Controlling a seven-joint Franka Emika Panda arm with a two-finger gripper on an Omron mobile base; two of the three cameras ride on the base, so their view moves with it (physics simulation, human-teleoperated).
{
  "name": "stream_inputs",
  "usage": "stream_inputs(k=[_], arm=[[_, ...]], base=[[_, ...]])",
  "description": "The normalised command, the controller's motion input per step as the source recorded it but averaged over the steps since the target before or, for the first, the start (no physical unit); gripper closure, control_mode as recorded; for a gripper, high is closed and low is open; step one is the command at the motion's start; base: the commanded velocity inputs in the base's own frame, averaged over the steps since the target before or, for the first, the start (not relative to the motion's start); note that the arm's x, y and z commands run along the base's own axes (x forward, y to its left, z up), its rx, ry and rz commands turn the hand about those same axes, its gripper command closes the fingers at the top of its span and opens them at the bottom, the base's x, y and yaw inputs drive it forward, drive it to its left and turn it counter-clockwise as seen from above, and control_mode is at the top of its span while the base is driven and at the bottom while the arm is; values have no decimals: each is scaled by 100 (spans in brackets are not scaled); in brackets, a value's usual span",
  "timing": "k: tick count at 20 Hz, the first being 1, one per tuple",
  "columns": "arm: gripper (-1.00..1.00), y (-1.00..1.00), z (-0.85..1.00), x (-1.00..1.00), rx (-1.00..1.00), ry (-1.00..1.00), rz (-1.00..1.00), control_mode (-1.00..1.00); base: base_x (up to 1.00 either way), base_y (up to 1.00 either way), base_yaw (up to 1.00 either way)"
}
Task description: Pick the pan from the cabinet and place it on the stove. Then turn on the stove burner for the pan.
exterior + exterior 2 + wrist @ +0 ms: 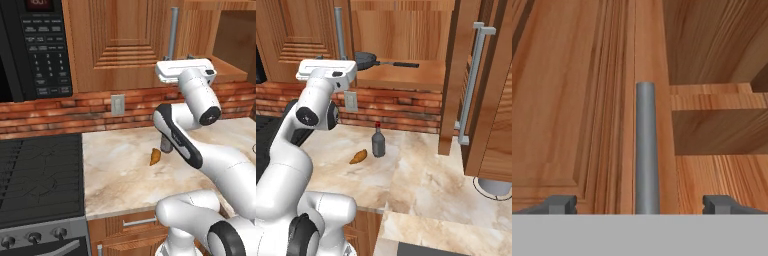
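- Stove at near left, cut off by the frame edge; black grates and three of the front knobs show.
- Marble counter right of it, partly hidden by the white arm.
- Small orange item on the counter, too small to name; dark bottle with a red cap just right of it, mostly behind the arm in the left base view.
- Pincer wide open, tips either side of the silver bar handle, not touching it; handle's top end is visible, lower end cut off.
- Cabinet beyond, right door swung open and left door closed.
- Pan on the cabinet shelf, bowl partly hidden by the hand, long handle pointing right.
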Motion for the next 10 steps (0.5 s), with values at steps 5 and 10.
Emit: stream_inputs(k=[5,10], arm=[[-100,0,0,30,0,0,0,-100],[-100,0,0,31,0,0,0,-100]], base=[[0,0,0],[0,0,0]])
